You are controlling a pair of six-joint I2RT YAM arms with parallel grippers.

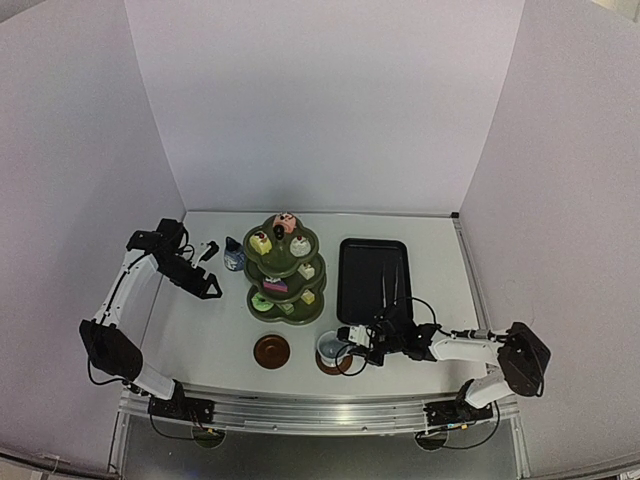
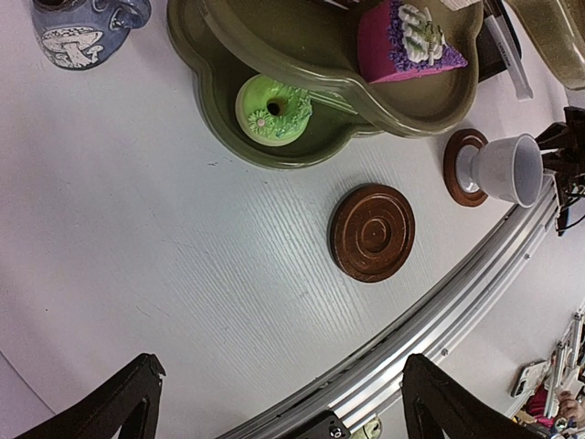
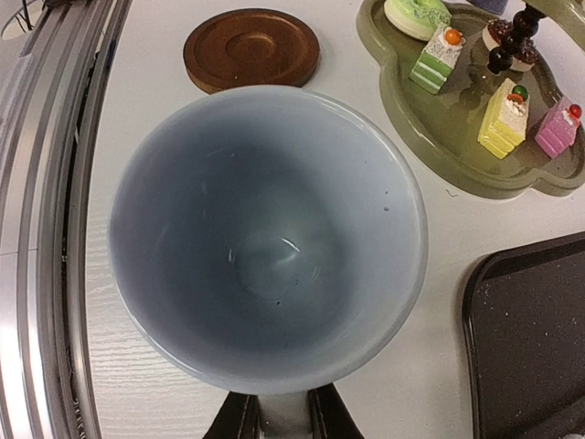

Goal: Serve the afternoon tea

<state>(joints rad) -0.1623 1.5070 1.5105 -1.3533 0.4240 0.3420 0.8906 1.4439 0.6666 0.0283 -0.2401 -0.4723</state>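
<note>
Gripping: the right claw (image 3: 277, 416) shows at the bottom edge of its wrist view, its fingers drawn close together on the near side of the white mug (image 3: 265, 238). The exact contact is hidden under the rim.
Mug: upright and empty, filling the middle of that view. In the left wrist view it stands on a brown coaster (image 2: 455, 166) at the right of the frame.
Step in hand: by my reading, settling the mug on its coaster and releasing it.
Doing it well: make sure the foot sits flat and centred before parting the fingers. Open only a little, then draw back level toward the lower right of the overhead view so nothing tips or drags the mug.
Right arm: stretched low across the lower right of the overhead view, elbow far right, wrist pointing left.
Left claw (image 2: 283, 402): spread wide, holding nothing, raised over the counter (image 2: 137, 229), with the second coaster (image 2: 372, 232) mid-frame below it.
Surroundings: the green stand (image 3: 402, 101) lies upper right of the right wrist view and the black tray (image 3: 530, 338) lower right, both apart from the mug.
</note>
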